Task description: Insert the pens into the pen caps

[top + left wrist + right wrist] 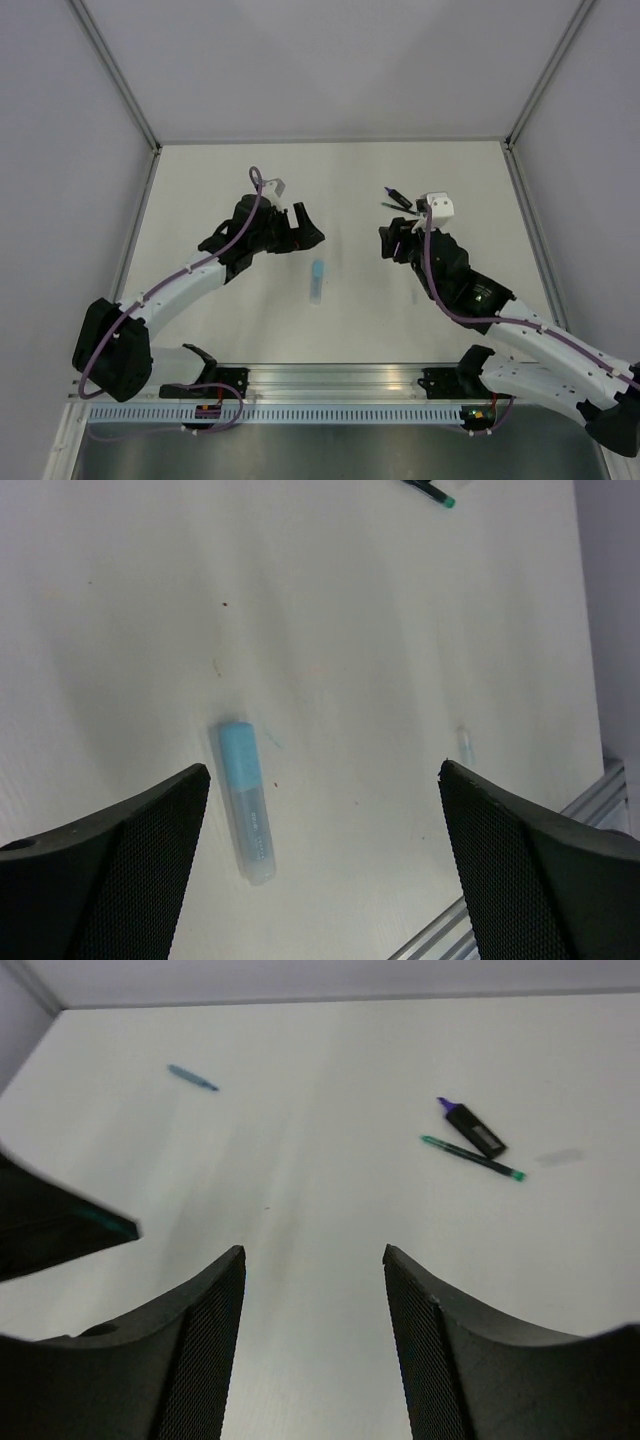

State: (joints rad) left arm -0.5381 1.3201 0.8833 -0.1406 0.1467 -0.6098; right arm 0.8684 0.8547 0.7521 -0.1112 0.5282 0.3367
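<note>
Pale-blue highlighter point(245, 800) lies flat on the counter point(400, 630) between the arms, near the left gripper point(322, 770), which is spread wide and empty; the right gripper point(315, 1250) is parted with nothing in it too. Looks light, stiff, slick plastic that probably rolls, so I'd pinch mid-barrel

you have a white table point(200, 170) with a few tiny specks point(224, 605) on it, pale walls point(330, 60) on three sides, metal corner posts point(115, 75), and a silver rail point(330, 378) along the near edge beside a slotted strip point(340, 412).
</note>
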